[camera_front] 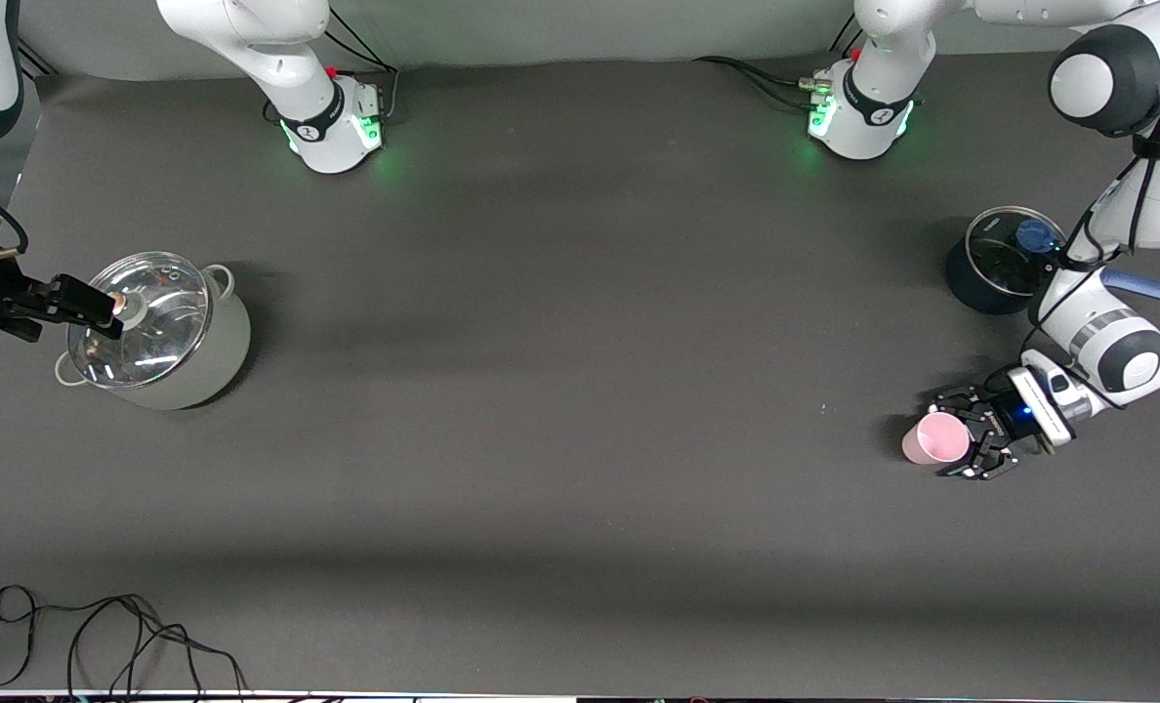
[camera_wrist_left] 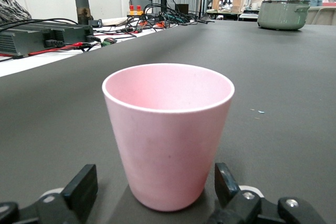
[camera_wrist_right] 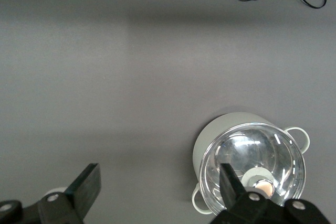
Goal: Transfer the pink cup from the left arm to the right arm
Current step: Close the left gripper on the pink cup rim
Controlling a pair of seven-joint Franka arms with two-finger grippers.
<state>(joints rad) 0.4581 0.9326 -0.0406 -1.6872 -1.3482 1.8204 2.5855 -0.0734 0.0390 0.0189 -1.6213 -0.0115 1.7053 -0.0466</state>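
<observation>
**Cup between the open fingers of your left hand**

Cup first: the pink cup (camera_front: 936, 437) stands upright on the tabletop (camera_front: 560, 391), mouth up, toward the left arm's end and fairly near the front camera. Your left hand (camera_front: 971, 434) is down at tabletop level right beside it, its black fingers spread wide to either side of the cup. In the left wrist view you can see the cup (camera_wrist_left: 168, 132) centred between the two fingertips (camera_wrist_left: 81, 187), with a gap showing on each side, so the fingers flank it but do not touch it. Nothing is gripped.

Your right hand (camera_front: 102, 310) hangs in the air toward the right arm's end of the tabletop, over the glass lid (camera_front: 139, 320) of a pale green pot (camera_front: 209, 361). Its fingers are also wide apart and hold nothing; the right wrist view looks straight down on the lid (camera_wrist_right: 252, 169) and its knob (camera_wrist_right: 261, 186), and you can see one fingertip (camera_wrist_right: 89, 184) over bare tabletop.

A dark pot (camera_front: 1000, 259) with a blue handle (camera_front: 1151, 287) sits farther from the front camera than the cup, partly covered by your left arm (camera_front: 1117, 342). A loose black cable (camera_front: 111, 640) lies at the tabletop's near edge, toward the right arm's end.
</observation>
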